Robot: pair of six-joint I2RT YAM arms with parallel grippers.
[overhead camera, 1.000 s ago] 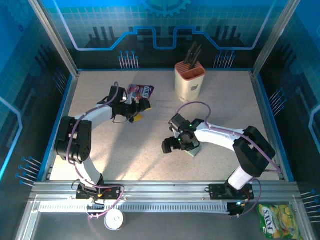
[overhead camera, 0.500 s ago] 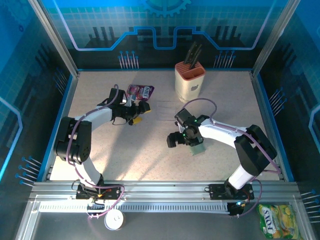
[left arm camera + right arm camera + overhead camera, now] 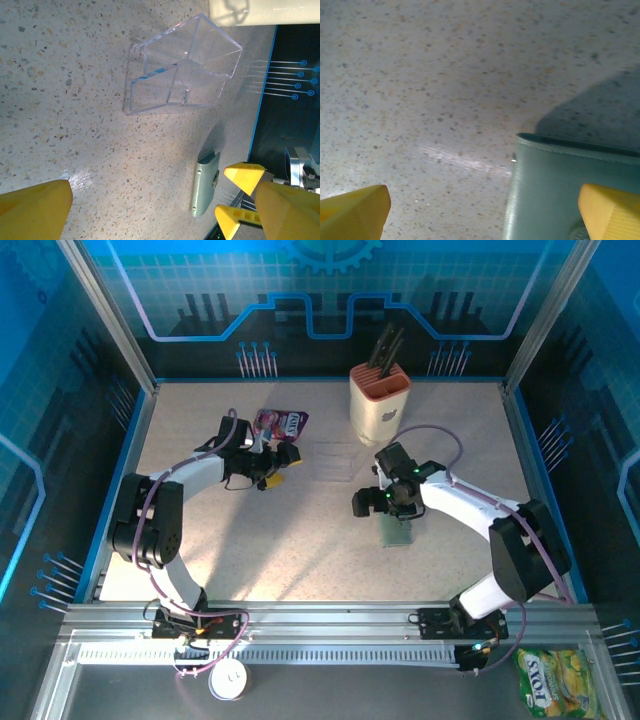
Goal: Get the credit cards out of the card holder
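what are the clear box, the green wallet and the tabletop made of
Divided see-through box: likely rigid clear acrylic or similar plastic, glossy, with sharp bright edges. Small sage-green closed wallet: probably leather or faux leather, matte, with a raised edge seam. Speckled beige tabletop: stone-look laminate or terrazzo, perhaps; a glare streak shows slight gloss.

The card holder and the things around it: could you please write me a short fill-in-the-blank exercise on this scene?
1. The card holder lies on the table ____, with no card out of it.
2. The right hand hovers over its edge with the jaws ____.
3. The snack pouch is ____ in colour.
4. The beige block holds black-handled ____.
Missing words: closed; open; purple; knives.
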